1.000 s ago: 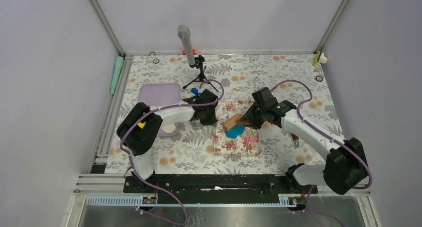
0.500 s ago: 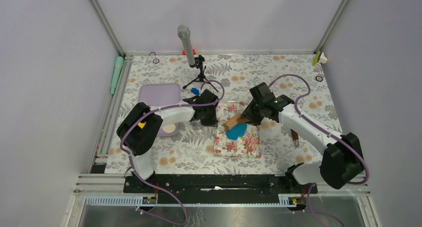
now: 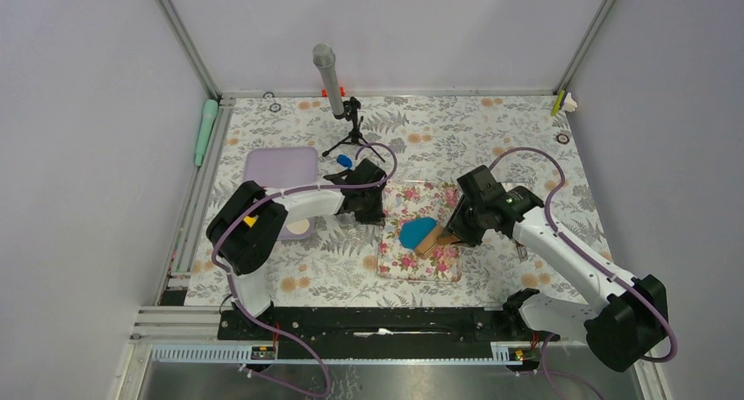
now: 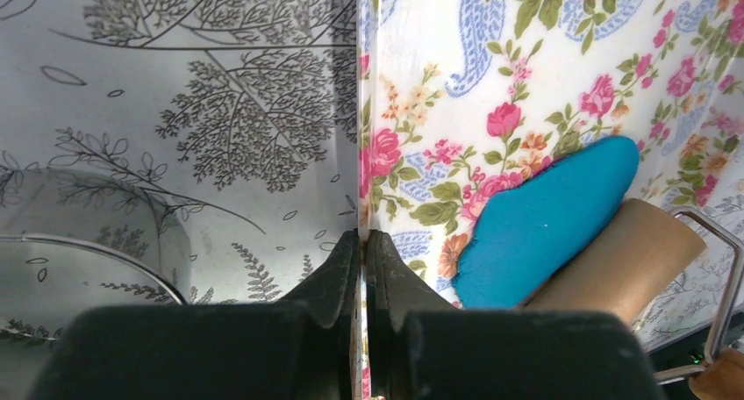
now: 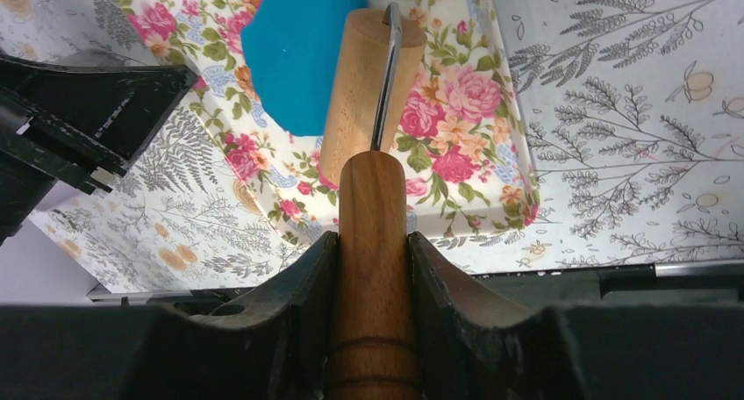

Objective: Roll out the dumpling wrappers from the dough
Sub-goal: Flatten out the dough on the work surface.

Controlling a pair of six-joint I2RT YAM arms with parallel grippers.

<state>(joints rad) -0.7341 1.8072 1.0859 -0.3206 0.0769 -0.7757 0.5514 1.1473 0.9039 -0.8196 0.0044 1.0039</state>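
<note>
The dough (image 3: 414, 232) is a flattened, irregular blue sheet on the pink floral mat (image 3: 436, 265). My right gripper (image 3: 458, 233) is shut on the handle (image 5: 373, 242) of the wooden roller. The roller's drum (image 3: 431, 240) rests on the mat against the dough's near-right edge (image 5: 303, 49). My left gripper (image 3: 375, 209) is shut on the mat's left edge (image 4: 362, 235). In the left wrist view the dough (image 4: 544, 220) lies just right of the fingers. A small blue lump of dough (image 3: 345, 161) sits by the tripod. Dumpling wrappers are out of view.
A lilac lidded box (image 3: 281, 167) stands under the left arm, with a round clear container (image 3: 299, 228) beside it. A microphone on a small tripod (image 3: 351, 132) stands behind the mat. A green tool (image 3: 206, 128) lies along the left rail.
My right arm has drawn the roller back across the dough, from its far-left side to its near-right edge. The left gripper has kept its hold on the mat.
</note>
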